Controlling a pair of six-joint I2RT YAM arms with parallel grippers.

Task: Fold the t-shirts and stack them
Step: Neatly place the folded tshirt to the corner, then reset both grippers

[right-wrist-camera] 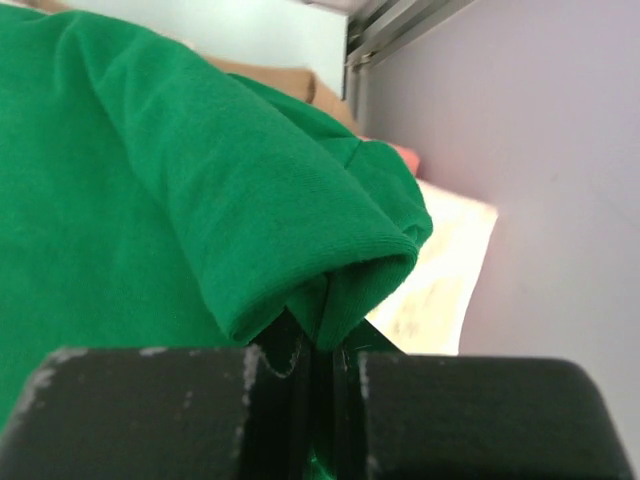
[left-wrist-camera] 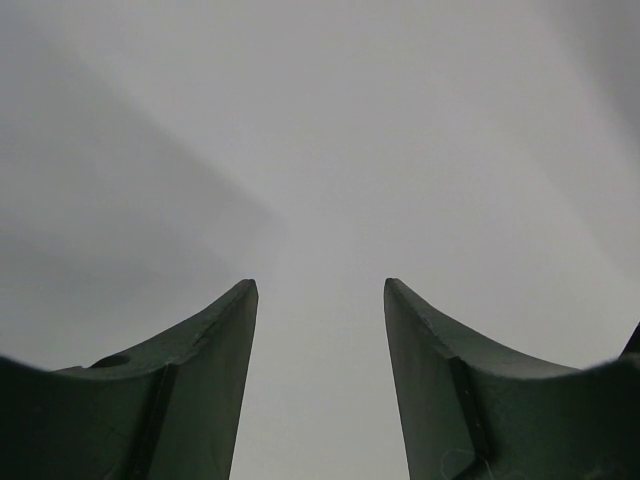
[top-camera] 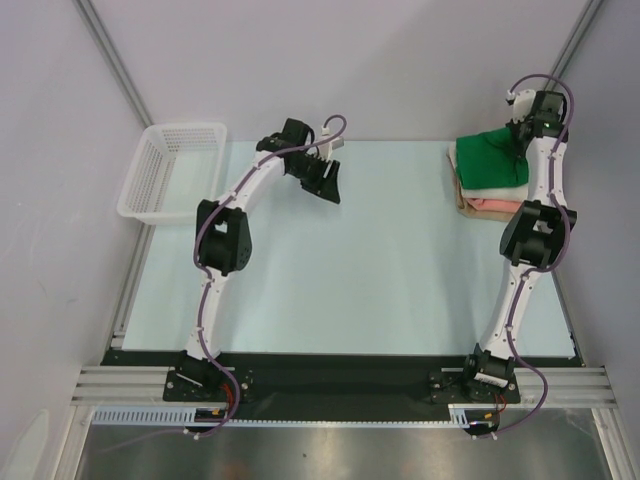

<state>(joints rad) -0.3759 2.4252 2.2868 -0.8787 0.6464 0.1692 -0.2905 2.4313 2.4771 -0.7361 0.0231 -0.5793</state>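
The green t-shirt lies folded on top of a stack at the table's far right, over a cream t-shirt and a salmon-pink one. My right gripper sits at the stack's right edge. In the right wrist view it is shut on a rolled fold of the green t-shirt, with cream cloth beyond it. My left gripper hangs over the table's far middle, away from the stack. In its wrist view it is open and empty, facing the bare table top.
A white mesh basket stands at the far left edge of the pale table. Grey walls close in on both sides and behind. A metal frame rail runs close behind the stack.
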